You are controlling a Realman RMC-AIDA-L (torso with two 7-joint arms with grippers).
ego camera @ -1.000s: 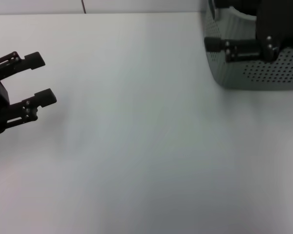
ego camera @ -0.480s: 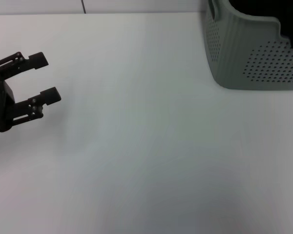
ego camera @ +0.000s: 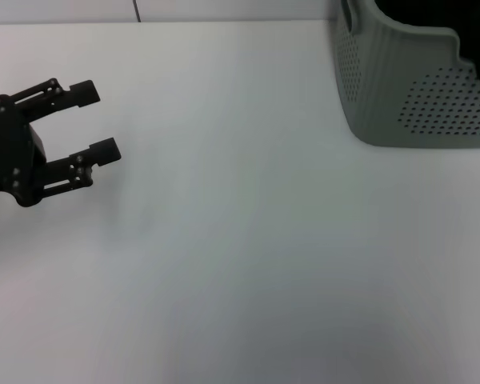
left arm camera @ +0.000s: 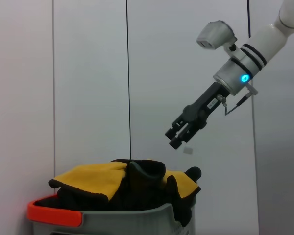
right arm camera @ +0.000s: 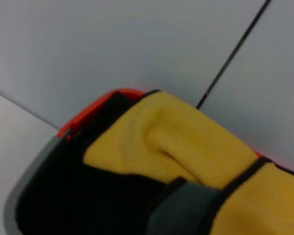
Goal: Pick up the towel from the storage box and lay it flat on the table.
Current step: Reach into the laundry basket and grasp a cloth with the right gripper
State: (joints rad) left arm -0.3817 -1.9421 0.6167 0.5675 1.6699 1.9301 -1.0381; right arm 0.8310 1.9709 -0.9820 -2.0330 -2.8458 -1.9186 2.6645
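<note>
- Head view: black left end effector (ego camera: 96,122) hovers over the smooth white table (ego camera: 248,240), fingers spread, grasping nothing.
- Yellow and dark green-grey towel (left arm camera: 132,183) lies bunched in the pale grey-green perforated plastic storage box (ego camera: 408,96).
- Right end effector (left arm camera: 175,138) hangs above the towel, open and empty.

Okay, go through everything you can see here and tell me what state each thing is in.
towel: bunched in the storage box, not laid out.
storage box: upright on the table.
table: white, no towel on it.
left gripper: open, holding nothing.
right gripper: above the box, holding nothing.
</note>
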